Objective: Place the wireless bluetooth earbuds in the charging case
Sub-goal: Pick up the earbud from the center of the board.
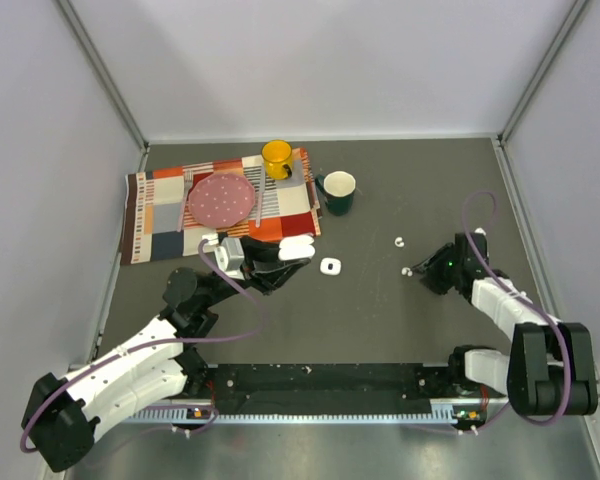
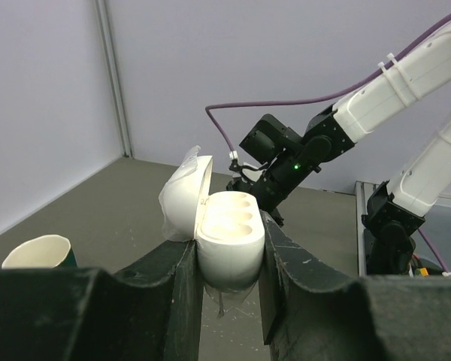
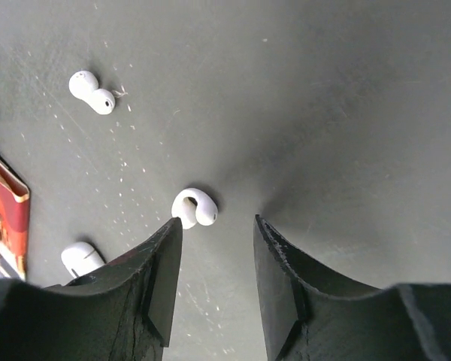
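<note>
The left fingers (image 2: 177, 293) are clamped on the charging case (image 2: 229, 226). It sits upright between them with its lid (image 2: 186, 197) swung open to one side and its moulded wells bare. The lower part of the case shows in the gap between the pads.

The right fingers (image 3: 154, 278) stand apart with nothing between them. One earbud (image 3: 194, 207) lies on the tabletop (image 3: 346, 113) just beyond the tip of the finger on the left of the wrist view. It sits off the gap rather than inside it, and whether it touches that tip cannot be told. The second earbud (image 3: 92, 92) lies farther ahead and to the same side, well apart from the fingers. A small white object (image 3: 81, 258) is half hidden behind that same finger, and what it is stays unclear.

From above, the left arm reaches forward and inward with its elbow bent. Its wrist is roughly level and points the case toward the right arm. The right arm is folded low, its wrist tipped down at the tabletop. A white-rimmed green mug (image 2: 37, 252) stands beyond and beside the left fingers, cut off by them.
</note>
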Controlling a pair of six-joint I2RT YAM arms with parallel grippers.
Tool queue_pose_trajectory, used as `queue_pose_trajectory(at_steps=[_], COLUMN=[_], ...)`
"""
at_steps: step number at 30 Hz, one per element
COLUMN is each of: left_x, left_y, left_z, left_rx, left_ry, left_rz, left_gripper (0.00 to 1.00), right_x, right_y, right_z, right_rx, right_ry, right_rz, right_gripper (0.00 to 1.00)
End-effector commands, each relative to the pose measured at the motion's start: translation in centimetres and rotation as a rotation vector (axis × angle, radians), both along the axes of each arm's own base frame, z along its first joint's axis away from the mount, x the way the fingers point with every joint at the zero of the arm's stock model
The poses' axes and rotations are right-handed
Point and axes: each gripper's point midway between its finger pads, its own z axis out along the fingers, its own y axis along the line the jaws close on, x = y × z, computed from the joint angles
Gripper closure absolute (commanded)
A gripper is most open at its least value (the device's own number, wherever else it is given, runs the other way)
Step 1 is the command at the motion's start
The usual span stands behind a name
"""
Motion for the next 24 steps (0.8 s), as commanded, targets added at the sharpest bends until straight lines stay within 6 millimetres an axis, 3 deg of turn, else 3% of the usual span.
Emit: queue_pose_trajectory(at_steps=[1, 4, 11, 12, 24], left_x=[-0.2, -0.1, -0.2, -0.1, 0.0], left_y=[0.5, 0.5, 0.3, 0.3, 0.3], left_z=[1.5, 1.3, 1.6, 1.5, 1.4], left_rx=[-0.043, -0.041, -0.041, -0.042, -0.035], left_ry=[-0.043, -0.039, -0.039, -0.037, -0.035], left_rz=[0.012, 0.013, 0.003, 0.005, 0.013], left_gripper=[1.00, 1.00, 1.00, 1.00, 1.00], right_x=[1.8, 3.2, 5.5, 5.1, 3.8], right_y=[-1.1, -1.0, 0.5, 0.4, 1.3], right_z=[3.1, 4.4, 3.2, 2.4, 1.7], right_rx=[-0.143, -0.238, -0.235, -0.236, -0.242], right_ry=[-0.134, -0.196, -0.110, -0.071, -0.033], right_rz=[0.087, 0.251, 0.520, 0.527, 0.655], right_gripper=[0.57, 0.58, 0.66, 0.67, 0.71])
